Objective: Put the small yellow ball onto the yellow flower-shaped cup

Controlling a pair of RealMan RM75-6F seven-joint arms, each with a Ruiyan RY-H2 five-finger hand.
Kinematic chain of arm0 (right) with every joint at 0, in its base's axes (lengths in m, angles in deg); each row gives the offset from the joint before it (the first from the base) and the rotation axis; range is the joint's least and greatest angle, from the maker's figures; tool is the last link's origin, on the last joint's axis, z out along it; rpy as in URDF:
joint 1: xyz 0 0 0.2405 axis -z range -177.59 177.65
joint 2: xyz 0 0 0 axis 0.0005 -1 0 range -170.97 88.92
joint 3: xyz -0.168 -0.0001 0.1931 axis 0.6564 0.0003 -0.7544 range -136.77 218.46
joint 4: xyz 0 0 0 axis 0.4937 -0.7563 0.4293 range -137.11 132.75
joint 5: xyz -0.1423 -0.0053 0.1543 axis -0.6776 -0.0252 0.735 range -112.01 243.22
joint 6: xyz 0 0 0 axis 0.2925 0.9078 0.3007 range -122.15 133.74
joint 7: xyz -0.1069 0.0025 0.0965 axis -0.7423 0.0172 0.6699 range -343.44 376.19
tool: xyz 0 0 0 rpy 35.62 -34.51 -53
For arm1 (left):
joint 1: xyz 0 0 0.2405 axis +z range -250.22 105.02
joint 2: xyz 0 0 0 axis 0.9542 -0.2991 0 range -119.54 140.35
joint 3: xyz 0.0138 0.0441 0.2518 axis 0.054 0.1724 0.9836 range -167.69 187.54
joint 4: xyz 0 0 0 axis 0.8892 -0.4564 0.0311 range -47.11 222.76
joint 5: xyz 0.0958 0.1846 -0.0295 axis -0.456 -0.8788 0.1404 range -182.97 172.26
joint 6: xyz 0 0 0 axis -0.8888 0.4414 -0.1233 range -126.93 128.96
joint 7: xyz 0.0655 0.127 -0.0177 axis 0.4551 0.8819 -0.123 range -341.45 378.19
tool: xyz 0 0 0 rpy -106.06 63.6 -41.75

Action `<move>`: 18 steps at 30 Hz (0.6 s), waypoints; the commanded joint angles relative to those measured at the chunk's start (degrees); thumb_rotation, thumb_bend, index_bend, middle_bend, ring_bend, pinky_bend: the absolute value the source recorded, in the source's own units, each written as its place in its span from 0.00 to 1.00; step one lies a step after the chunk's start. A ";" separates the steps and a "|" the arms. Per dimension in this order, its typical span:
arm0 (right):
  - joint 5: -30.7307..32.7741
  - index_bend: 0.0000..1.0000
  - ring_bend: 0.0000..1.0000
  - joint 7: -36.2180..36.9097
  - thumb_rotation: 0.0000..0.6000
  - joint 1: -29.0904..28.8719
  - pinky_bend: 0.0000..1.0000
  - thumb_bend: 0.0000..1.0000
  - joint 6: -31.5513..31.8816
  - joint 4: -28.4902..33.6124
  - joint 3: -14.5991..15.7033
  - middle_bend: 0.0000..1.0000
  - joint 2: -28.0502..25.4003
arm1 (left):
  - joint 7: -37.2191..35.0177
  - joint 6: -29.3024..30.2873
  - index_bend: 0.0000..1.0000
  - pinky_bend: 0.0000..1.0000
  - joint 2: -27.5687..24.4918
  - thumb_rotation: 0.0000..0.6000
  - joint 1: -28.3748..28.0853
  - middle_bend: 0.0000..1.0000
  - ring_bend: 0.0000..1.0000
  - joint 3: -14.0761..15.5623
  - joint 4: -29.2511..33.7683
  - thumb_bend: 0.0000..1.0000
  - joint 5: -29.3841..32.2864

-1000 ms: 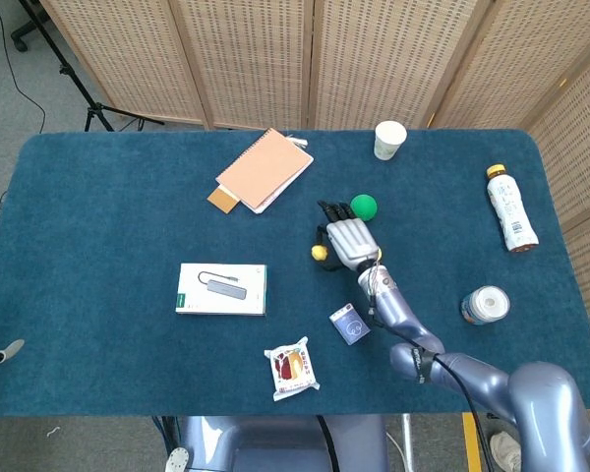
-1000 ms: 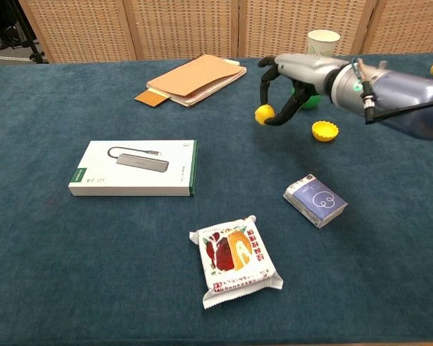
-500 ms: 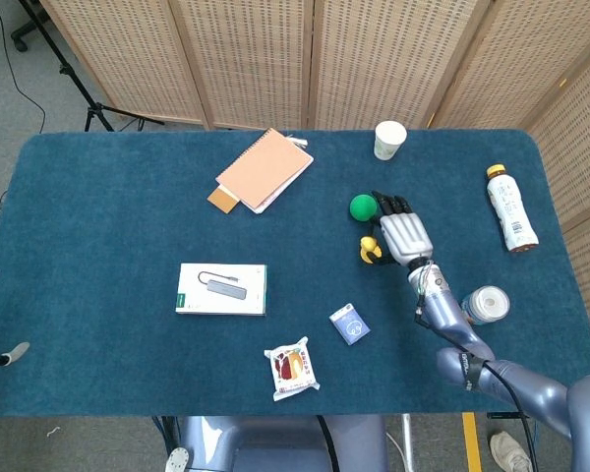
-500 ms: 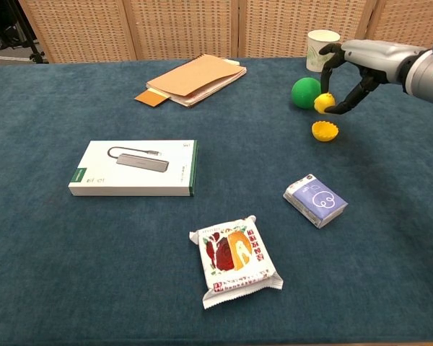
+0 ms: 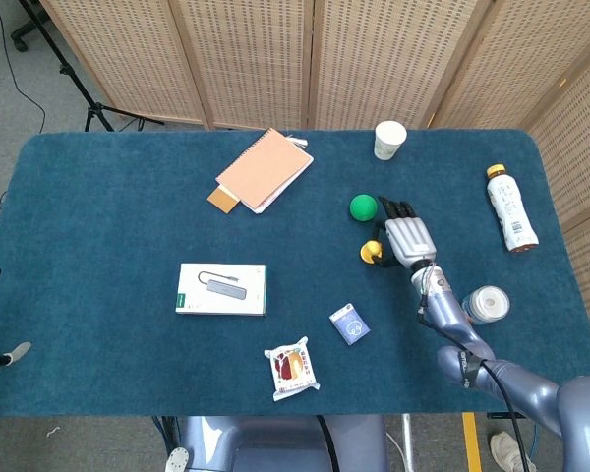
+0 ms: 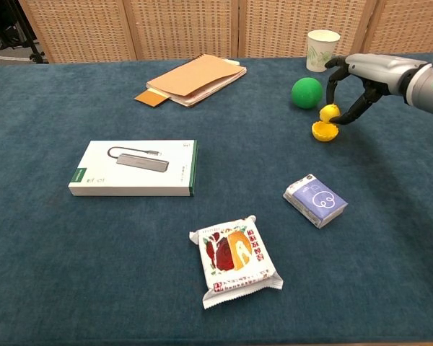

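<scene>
My right hand [image 6: 355, 85] [image 5: 409, 239] pinches the small yellow ball [image 6: 329, 112] between thumb and fingers, with the other fingers spread. The ball sits right on top of the yellow flower-shaped cup [image 6: 322, 132] [image 5: 372, 255], at the cup's rim or just above it; I cannot tell whether they touch. In the head view the thumb covers part of the ball. The cup stands on the blue table cloth, right of the table's middle. The head view shows part of my left hand at its left edge.
A green ball [image 6: 307, 92] lies just behind and left of the cup, and a paper cup [image 6: 323, 40] stands further back. A small blue packet [image 6: 315, 200], a snack packet [image 6: 235, 261], a white box [image 6: 133, 168], a notebook [image 6: 195, 76], a bottle [image 5: 511, 208] and a can [image 5: 486, 305] lie around.
My right hand has carried the yellow ball rightwards past the green ball, to the flower-shaped cup.
</scene>
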 commanded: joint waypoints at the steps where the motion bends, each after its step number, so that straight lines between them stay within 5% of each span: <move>1: 0.21 0.52 0.00 0.26 1.00 0.09 0.00 0.44 -0.41 -0.21 0.07 0.00 0.20 | 0.04 0.02 0.00 0.00 0.04 1.00 0.03 0.00 0.00 0.03 -0.03 0.00 0.03; 18: 0.33 0.44 0.00 1.17 1.00 -0.06 0.00 0.41 -2.31 -1.81 0.03 0.00 1.03 | 0.43 -0.10 0.00 0.00 0.29 1.00 -0.02 0.00 0.00 -0.03 -0.08 0.00 0.38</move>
